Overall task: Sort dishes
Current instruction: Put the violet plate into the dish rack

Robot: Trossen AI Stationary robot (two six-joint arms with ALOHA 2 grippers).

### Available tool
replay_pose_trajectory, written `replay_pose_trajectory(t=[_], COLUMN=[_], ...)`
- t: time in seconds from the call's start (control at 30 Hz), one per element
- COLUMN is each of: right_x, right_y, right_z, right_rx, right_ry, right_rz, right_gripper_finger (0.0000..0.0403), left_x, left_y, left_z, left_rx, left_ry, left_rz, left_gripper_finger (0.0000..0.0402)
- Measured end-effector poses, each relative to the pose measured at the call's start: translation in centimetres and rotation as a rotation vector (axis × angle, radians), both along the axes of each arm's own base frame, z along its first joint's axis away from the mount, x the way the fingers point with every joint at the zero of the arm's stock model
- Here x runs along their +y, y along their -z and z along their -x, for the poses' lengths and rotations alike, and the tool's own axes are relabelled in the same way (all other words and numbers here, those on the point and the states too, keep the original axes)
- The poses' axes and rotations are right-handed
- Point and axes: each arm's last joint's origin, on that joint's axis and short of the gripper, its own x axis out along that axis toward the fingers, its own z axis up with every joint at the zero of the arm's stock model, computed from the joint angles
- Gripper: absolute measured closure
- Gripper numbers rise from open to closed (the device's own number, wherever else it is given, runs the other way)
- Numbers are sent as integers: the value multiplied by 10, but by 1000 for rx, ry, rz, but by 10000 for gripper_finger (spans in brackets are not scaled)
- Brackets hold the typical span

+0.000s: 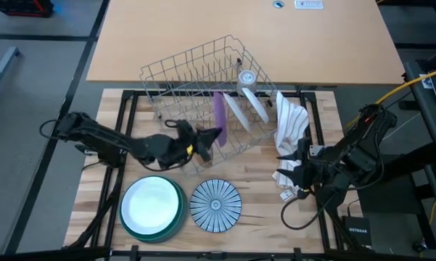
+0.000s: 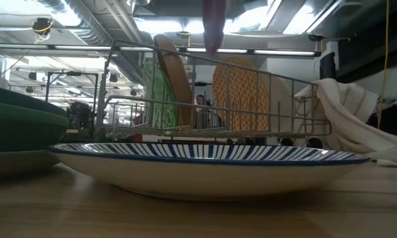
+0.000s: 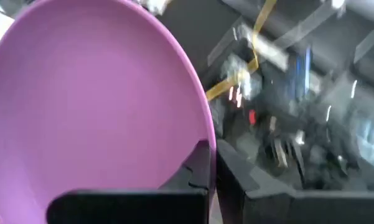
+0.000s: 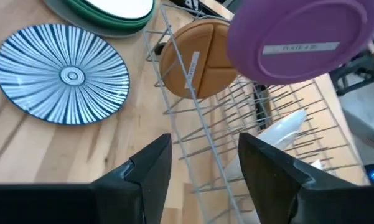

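Lowering the purple plate (image 1: 218, 110) into the grey wire rack (image 1: 203, 94) calls for the left gripper (image 1: 203, 143), pinching the plate's near rim, to bring it down between the tines beside the white plates, then let go there. The right gripper (image 4: 202, 168) hovers spread and empty at the rack's right, beside the striped cloth (image 1: 290, 123). Hidden from the left wrist view is the exact contact on the rim, and I cannot count the dishes in the rack.
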Motion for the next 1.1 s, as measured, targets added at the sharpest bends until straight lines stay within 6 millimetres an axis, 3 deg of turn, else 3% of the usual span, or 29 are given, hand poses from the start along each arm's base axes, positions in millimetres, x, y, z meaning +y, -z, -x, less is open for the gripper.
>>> replay_pose_trajectory(t=[0.17, 0.33, 0.63, 1.1], right_x=[0, 1, 1, 1], right_y=[0, 0, -1, -1], right_z=[0, 0, -1, -1], right_rx=[-13, -19, -35, -33], right_ry=[31, 32, 36, 33], right_rz=[-49, -55, -60, -54], right_gripper_finger=[212, 212, 212, 212], left_x=[8, 20, 46, 64], left_y=[37, 48, 54, 56], left_z=[3, -3, -9, -10], left_rx=[-193, -260, -326, -322], left_ry=[-41, -83, -141, -192], left_rz=[139, 237, 320, 323], left_gripper_finger=[401, 401, 401, 401])
